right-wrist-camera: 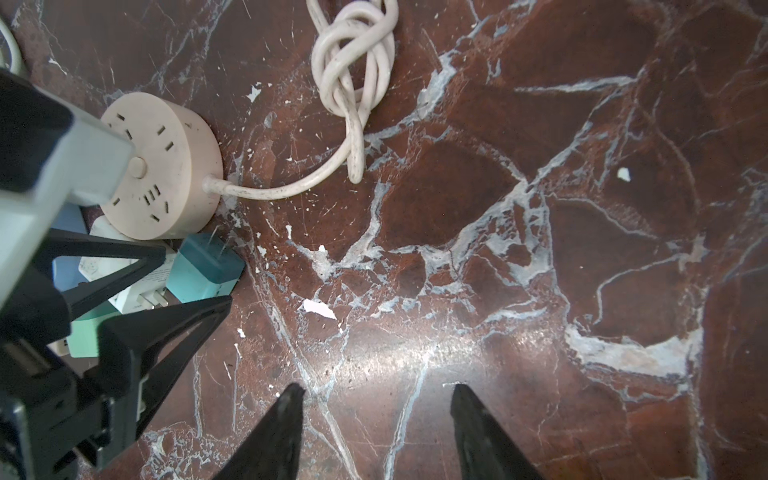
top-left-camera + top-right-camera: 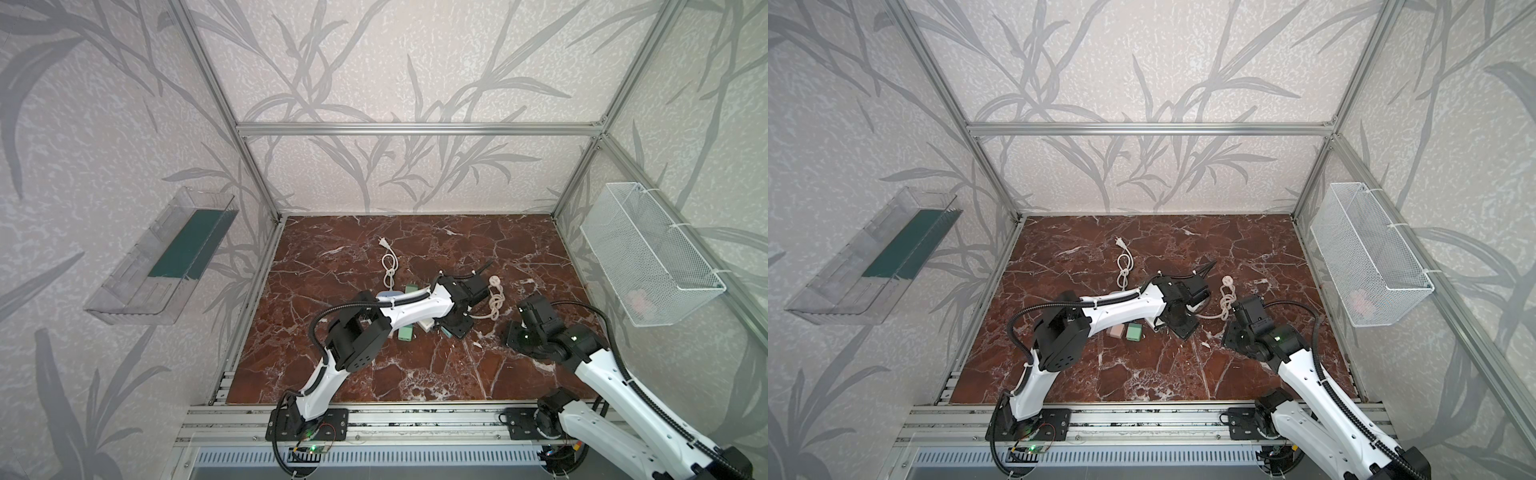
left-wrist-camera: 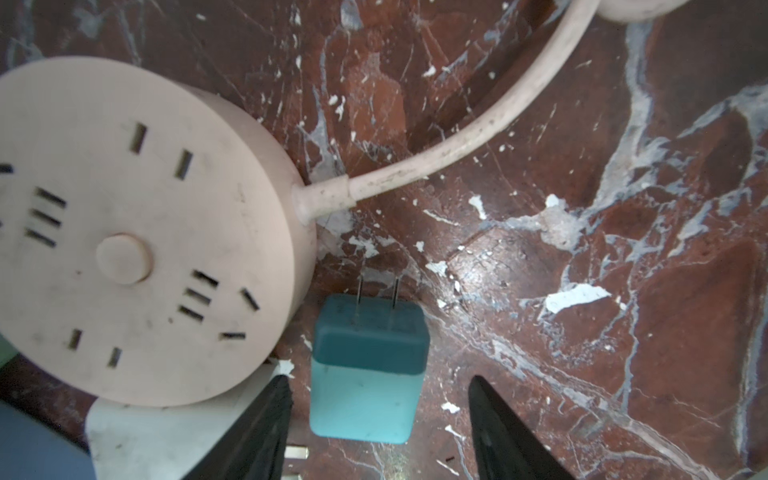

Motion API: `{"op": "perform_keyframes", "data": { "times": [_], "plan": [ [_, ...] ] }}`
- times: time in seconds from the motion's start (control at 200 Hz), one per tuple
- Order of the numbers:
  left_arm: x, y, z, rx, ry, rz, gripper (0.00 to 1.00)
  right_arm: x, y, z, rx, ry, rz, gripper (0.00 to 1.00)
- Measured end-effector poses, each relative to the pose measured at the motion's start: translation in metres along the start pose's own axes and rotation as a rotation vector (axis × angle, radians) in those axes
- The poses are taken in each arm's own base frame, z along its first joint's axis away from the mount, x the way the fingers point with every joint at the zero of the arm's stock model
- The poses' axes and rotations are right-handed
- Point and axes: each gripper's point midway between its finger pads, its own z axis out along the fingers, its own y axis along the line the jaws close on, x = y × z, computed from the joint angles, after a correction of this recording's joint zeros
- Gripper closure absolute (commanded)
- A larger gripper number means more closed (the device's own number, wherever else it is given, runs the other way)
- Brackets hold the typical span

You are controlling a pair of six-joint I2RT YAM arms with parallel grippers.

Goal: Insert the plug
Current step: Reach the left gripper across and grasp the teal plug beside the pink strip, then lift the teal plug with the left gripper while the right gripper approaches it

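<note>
The plug (image 3: 369, 374) is a teal cube with two metal prongs, lying on the marble right beside the round pinkish socket hub (image 3: 137, 232). Its prongs point away along the hub's side. My left gripper (image 3: 380, 378) is open and straddles the plug, with a gap on each side between its black fingers (image 3: 274, 419) and the cube. The right wrist view shows the same plug (image 1: 203, 266) and hub (image 1: 166, 166) at its left side. My right gripper (image 1: 378, 390) stands open over bare marble, to the right of the hub, holding nothing.
The hub's cable (image 1: 353, 62) is knotted just beyond it. A white adapter (image 3: 166, 436) lies partly under the hub. A green adapter (image 2: 405, 332) and a pink block (image 2: 1116, 331) lie nearby. A second white cord (image 2: 388, 266) lies farther back. A wire basket (image 2: 648, 257) hangs on the right wall.
</note>
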Motion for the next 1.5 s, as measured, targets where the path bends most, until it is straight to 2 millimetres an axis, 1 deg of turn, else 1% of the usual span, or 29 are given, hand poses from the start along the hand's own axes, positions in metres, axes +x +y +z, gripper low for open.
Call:
{"op": "perform_keyframes", "data": {
  "times": [0.16, 0.505, 0.655, 0.695, 0.83, 0.905, 0.96, 0.99, 1.025, 1.04, 1.09, 1.11, 1.375, 1.44, 1.5],
  "plan": [
    [0.0, 0.0, 0.006, -0.003, 0.014, 0.002, 0.34, -0.002, 0.001, 0.001, -0.007, -0.006, 0.003, 0.43],
    [-0.007, 0.001, 0.017, 0.0, 0.023, 0.0, 0.37, -0.002, -0.002, 0.005, -0.003, -0.002, 0.006, 0.42],
    [-0.007, 0.001, 0.019, 0.003, 0.028, -0.002, 0.43, -0.003, -0.001, 0.005, -0.006, -0.006, 0.003, 0.42],
    [-0.006, 0.0, 0.019, 0.004, 0.03, -0.002, 0.43, -0.004, -0.001, 0.006, -0.008, -0.01, 0.003, 0.42],
    [-0.006, 0.0, 0.021, 0.008, 0.033, -0.003, 0.49, -0.003, -0.002, 0.008, -0.005, -0.005, 0.002, 0.42],
    [-0.006, 0.002, 0.021, 0.008, 0.033, -0.005, 0.56, -0.002, -0.002, 0.008, -0.005, -0.005, 0.0, 0.42],
    [-0.006, 0.002, 0.021, 0.009, 0.033, -0.01, 0.72, -0.003, -0.002, 0.008, -0.007, -0.005, -0.001, 0.42],
    [-0.007, 0.002, 0.02, 0.009, 0.032, -0.009, 0.77, -0.003, -0.001, 0.008, -0.008, -0.005, -0.002, 0.42],
    [-0.008, 0.002, 0.019, 0.011, 0.03, -0.007, 0.79, -0.002, -0.001, 0.008, -0.008, -0.004, -0.004, 0.42],
    [-0.008, 0.002, 0.019, 0.009, 0.029, -0.002, 0.82, -0.002, -0.001, 0.008, -0.008, -0.004, -0.004, 0.43],
    [-0.009, 0.003, 0.019, 0.011, 0.027, -0.01, 0.96, -0.002, -0.001, 0.009, -0.011, -0.001, -0.006, 0.42],
    [-0.01, 0.004, 0.018, 0.013, 0.028, -0.011, 1.0, -0.002, -0.001, 0.009, -0.011, 0.001, -0.007, 0.42],
    [-0.01, 0.0, 0.015, 0.041, 0.028, -0.023, 1.0, 0.0, 0.002, 0.01, -0.014, 0.023, -0.037, 0.43],
    [-0.013, -0.002, 0.008, 0.056, 0.012, -0.035, 1.0, -0.003, 0.005, 0.006, -0.022, 0.017, -0.051, 0.43],
    [-0.017, -0.001, -0.007, 0.074, -0.022, -0.06, 1.0, -0.009, 0.01, 0.0, -0.038, 0.001, -0.064, 0.43]
  ]
}}
